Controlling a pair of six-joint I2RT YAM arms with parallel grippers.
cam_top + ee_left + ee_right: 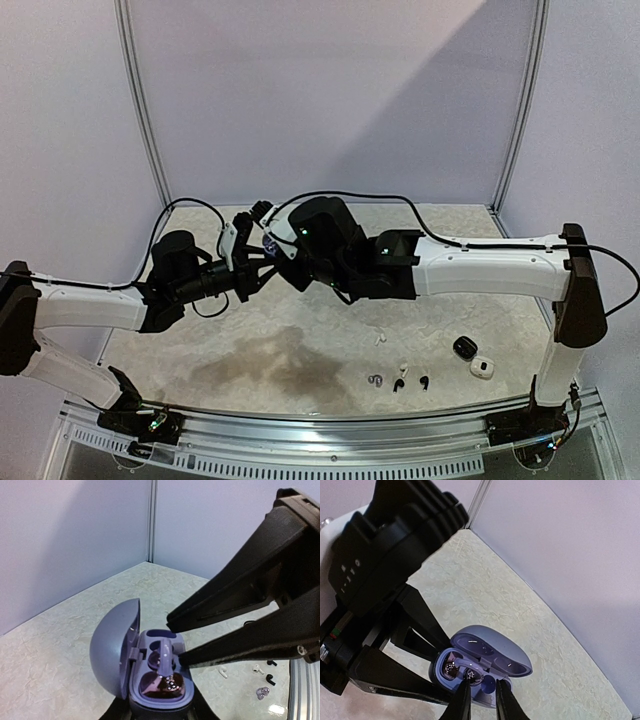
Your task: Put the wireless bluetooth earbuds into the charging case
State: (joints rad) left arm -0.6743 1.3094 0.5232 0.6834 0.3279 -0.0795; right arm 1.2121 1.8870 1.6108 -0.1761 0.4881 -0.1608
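Glossy purple earbud in the open lilac-grey plastic charging case, held mid-air.
Lies in a well beside an empty one. Clamped in the left gripper above the beige marbled table. Met by the right gripper, tips narrowly parted at the earbud, grip unclear. Small loose earbuds down on the table.

Five loose earbuds lie on the surface: two white earbuds, two black earbuds and one grey earbud. There are two small shut cases, one black case and one white case. One open lilac charging case holds one lilac earbud.
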